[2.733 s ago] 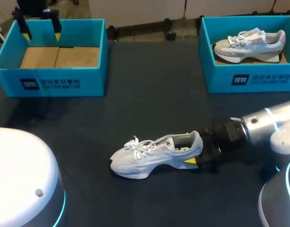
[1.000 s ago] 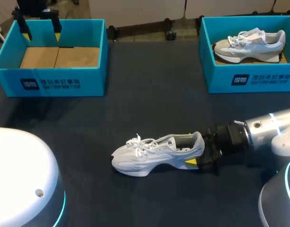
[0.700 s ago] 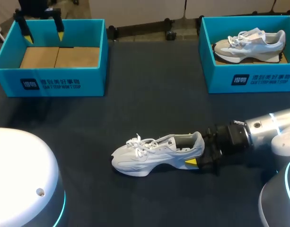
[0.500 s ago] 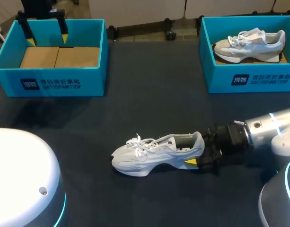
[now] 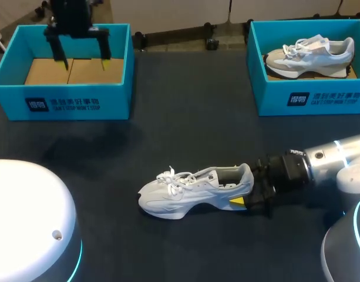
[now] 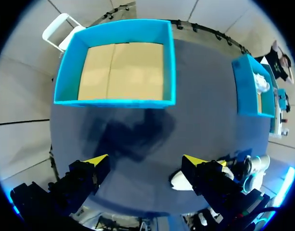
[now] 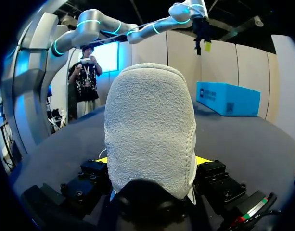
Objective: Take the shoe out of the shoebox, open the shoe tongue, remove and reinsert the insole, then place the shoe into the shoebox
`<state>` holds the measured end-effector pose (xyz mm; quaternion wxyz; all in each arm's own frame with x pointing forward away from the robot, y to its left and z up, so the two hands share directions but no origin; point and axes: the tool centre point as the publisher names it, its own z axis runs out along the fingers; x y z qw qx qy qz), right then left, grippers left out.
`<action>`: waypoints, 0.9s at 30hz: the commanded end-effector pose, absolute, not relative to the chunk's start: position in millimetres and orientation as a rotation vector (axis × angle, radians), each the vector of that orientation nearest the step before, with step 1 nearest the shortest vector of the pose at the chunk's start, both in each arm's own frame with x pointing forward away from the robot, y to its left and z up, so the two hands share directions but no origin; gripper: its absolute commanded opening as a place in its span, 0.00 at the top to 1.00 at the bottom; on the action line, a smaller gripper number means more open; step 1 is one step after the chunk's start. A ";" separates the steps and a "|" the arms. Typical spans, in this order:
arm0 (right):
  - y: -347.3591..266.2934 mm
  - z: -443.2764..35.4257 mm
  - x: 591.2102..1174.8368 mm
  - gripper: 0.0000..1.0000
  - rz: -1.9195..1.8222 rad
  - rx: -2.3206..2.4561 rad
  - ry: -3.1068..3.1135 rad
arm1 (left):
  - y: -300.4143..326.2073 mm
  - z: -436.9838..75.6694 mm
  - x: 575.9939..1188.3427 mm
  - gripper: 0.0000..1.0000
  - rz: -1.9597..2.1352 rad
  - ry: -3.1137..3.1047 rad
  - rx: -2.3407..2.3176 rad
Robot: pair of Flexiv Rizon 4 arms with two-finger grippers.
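Shoe (image 5: pixel 194 192) – white lace-up trainer – stands on its sole on the worktop (image 5: pixel 185 117), near the front edge around the middle, toe to the left, heel to the right. Laces are tied and the tongue lies flat.

Right gripper (image 5: pixel 247 194) comes in low from the right and is clamped on the shoe's heel. One yellow tip shows against the near side of the sole. The right wrist view has the grey heel filling the gap, with a yellow tip pressed on either side.

Left gripper (image 5: pixel 84 61) hangs high over the worktop, on the near side of the left box (image 5: pixel 62 103) at the far left corner. Its fingers are spread wide and point down with nothing between them. In the left wrist view the box sits ahead of the tips, well apart from them, and the shoe's toe shows just beside one finger.

Left box is teal and open-topped, with only a cardboard (image 5: pixel 74 70) floor inside. Right box (image 5: pixel 309 97), same teal, sits at the far right corner – a second shoe (image 5: pixel 309 54), grey and white, lies in it with its toe to the left.
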<state>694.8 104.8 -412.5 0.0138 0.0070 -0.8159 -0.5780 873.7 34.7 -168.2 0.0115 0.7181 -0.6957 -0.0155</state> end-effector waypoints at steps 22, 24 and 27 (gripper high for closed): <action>106.0 -411.6 694.8 1.00 -1.795 0.020 -2.545 | 6.4 -159.5 850.3 0.00 -0.044 -2.239 2.218; 106.0 -411.6 694.8 1.00 -1.795 0.020 -2.545 | 6.4 -159.5 850.3 0.00 -0.044 -2.239 2.218; 106.0 -411.6 694.8 1.00 -1.795 0.020 -2.545 | -7.8 -154.9 838.8 0.00 -0.037 -2.279 2.204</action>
